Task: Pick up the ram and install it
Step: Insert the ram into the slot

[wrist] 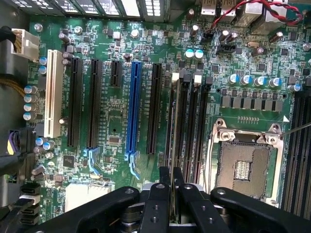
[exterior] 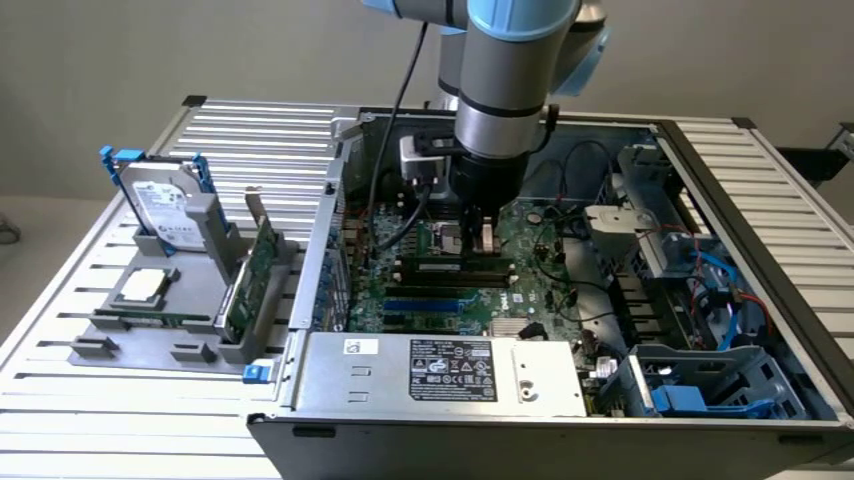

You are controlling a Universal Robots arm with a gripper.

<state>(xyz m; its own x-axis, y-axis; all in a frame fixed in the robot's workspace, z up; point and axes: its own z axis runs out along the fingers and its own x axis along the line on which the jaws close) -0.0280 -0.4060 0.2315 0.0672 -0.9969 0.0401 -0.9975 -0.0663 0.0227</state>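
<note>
You have the gripper (wrist: 172,171) down inside the open computer case (exterior: 400,385), low over the motherboard (wrist: 112,121). Its two black fingers (wrist: 165,180) are drawn close together and pinch the ram (wrist: 172,145), which the wrist view shows edge-on as a thin strip. The stick stands on its long edge, its flat faces against the finger pads. Its long axis runs in line with the black memory slots (wrist: 194,126) and parallel to the long blue slot (wrist: 133,107). It sits over the memory slot nearest the blue one, with the open processor socket (wrist: 245,165) on the far side of the memory bank. You cannot tell from these views whether the ram's lower edge is touching the slot or is just above it. In the exterior view the arm comes straight down, with the gripper (exterior: 482,240) at the middle of the board. To the exterior view's left, outside the case, a grey tray (exterior: 100,345) carries a hard drive (exterior: 167,205), a square processor chip (exterior: 144,287) and an upright expansion card (exterior: 254,275)
</note>
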